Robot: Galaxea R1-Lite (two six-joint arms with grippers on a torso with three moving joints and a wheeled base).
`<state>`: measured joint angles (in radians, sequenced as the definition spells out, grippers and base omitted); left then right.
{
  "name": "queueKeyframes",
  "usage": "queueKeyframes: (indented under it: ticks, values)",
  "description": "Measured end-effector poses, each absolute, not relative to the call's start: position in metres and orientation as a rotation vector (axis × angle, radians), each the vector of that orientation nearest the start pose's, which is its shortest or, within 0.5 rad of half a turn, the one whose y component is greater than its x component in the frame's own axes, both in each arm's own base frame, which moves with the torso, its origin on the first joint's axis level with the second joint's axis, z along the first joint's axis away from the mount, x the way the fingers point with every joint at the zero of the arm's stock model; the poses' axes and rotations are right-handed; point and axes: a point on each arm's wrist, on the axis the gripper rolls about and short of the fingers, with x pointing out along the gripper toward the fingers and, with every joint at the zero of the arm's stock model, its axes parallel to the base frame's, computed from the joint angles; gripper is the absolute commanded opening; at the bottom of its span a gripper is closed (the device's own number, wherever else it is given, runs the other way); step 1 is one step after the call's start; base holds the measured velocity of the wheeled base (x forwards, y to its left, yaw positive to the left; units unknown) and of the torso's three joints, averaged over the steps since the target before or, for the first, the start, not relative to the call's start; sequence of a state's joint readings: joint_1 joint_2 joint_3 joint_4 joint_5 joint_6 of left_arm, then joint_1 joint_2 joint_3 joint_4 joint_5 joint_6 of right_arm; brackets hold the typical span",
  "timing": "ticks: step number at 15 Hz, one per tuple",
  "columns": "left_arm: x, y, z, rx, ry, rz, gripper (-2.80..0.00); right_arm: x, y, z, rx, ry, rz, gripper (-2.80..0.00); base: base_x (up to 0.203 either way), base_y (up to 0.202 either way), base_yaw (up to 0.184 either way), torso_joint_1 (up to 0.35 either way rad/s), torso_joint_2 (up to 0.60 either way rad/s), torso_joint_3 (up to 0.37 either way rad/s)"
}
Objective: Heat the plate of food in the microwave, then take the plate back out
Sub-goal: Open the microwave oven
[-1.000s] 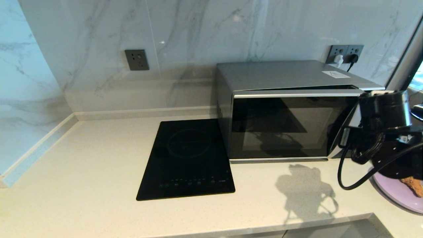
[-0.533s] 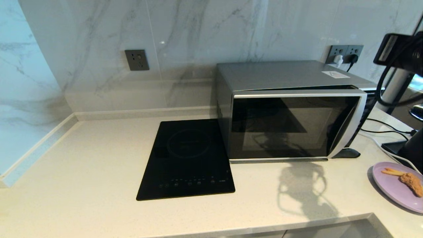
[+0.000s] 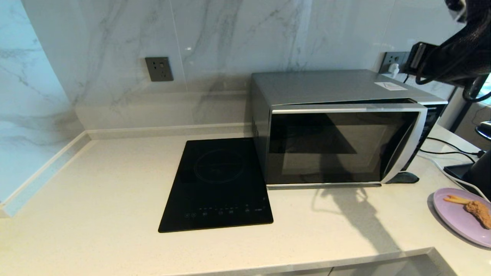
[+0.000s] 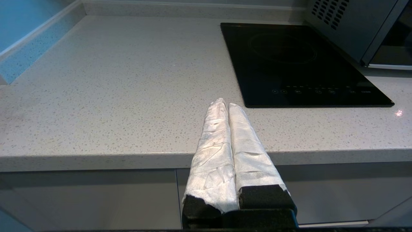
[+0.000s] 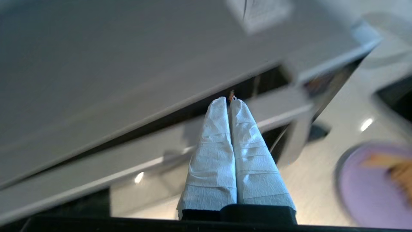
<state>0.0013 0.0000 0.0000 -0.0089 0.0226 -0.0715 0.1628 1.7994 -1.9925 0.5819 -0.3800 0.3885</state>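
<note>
Lilac plate of food [image 3: 454, 218] sits at the near right of the pale stone counter [image 3: 96, 199], cut off by the head view's right edge, carrying a brown fried chicken piece [image 3: 478, 212] with a few golden fries [image 3: 454, 199] just beside it on its far-left side. At the near edge of the counter, left of centre, the left gripper [image 4: 228, 103] is parked low in front of the cabinet face, its white-wrapped fingers [image 4: 214, 141] pressed together on nothing. Further in, a flat black induction hob [image 3: 216, 186] lies on the counter, its right edge just beside the microwave [image 3: 337, 126]. That silver box stands at the right, and its dark glass door [image 3: 330, 147] hangs slightly ajar, a thin gap showing along the top edge. Black and white cables [image 3: 445, 151] trail over the counter to the right of it. High at the far right, the right gripper [image 5: 230, 100] hovers above the microwave's top front edge, pointing down over the door gap, its wrapped fingers [image 5: 249, 145] together and empty. On the marble wall behind are a grey socket [image 3: 158, 69] to the left and a second socket [image 3: 395, 61] with plugs at the right.
</note>
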Motion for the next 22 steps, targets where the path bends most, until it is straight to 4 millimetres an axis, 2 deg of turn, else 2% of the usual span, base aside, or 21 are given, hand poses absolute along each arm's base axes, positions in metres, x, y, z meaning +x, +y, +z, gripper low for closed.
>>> queueKeyframes:
  ticks: [2, 6, 15, 22]
  values:
    - [-0.023, 0.0, 0.076, -0.071, -0.01, 0.024, -2.8, 0.33, 0.035, 0.347, 0.312, 0.394, -0.269, -2.8, 0.0, 0.0, 0.0, 0.0, 0.0, 0.0]
    - [-0.023, 0.0, 0.076, -0.072, -0.01, 0.024, -2.8, 0.348, 0.023, 0.332, 0.322, 0.436, -0.284, -2.8, 0.0, 0.0, 0.0, 0.0, 0.0, 0.0]
    - [-0.023, 0.0, 0.076, -0.072, -0.01, 0.024, -2.8, 0.368, 0.005, 0.323, 0.334, 0.383, -0.319, -2.8, 0.0, 0.0, 0.0, 0.0, 0.0, 0.0]
    - [-0.023, 0.0, 0.076, -0.071, -0.01, 0.023, -2.8, 0.387, 0.001, 0.304, 0.333, 0.416, -0.333, -2.8, 0.0, 0.0, 0.0, 0.0, 0.0, 0.0]
